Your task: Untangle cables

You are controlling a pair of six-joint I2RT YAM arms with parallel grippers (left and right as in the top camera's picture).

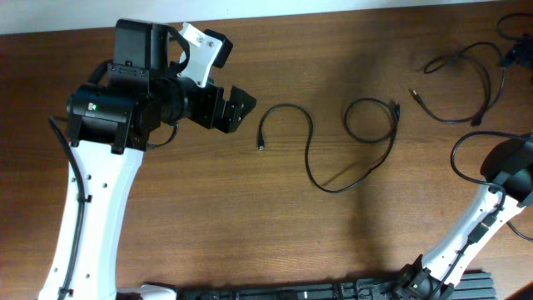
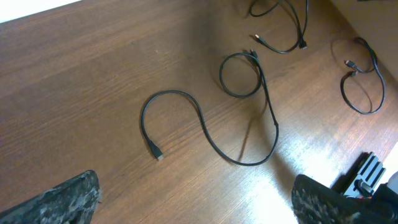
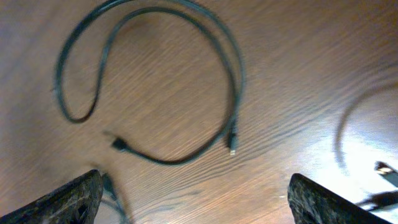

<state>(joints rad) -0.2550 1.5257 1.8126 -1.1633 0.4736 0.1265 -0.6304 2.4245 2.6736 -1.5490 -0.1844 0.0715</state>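
Three thin black cables lie apart on the wooden table. The middle cable (image 1: 310,154) (image 2: 205,127) runs in an S from a small plug to a closed loop (image 1: 371,121). A second cable (image 1: 462,83) (image 2: 286,25) lies at the far right. A third cable (image 1: 460,158) (image 2: 364,87) curls beside the right arm (image 1: 510,167). My left gripper (image 1: 237,108) (image 2: 196,205) hovers left of the middle cable, open and empty. My right gripper (image 3: 196,202) hangs open over a looped cable (image 3: 233,74), with nothing between its fingers. Blurred cable passes by its left finger (image 3: 68,199).
The left arm's white link (image 1: 92,217) crosses the table's left side. The right arm's white link (image 1: 466,237) rises from the bottom right. A black base rail (image 1: 333,292) lines the front edge. Another blurred cord and plug (image 3: 384,168) lie at the right of the right wrist view.
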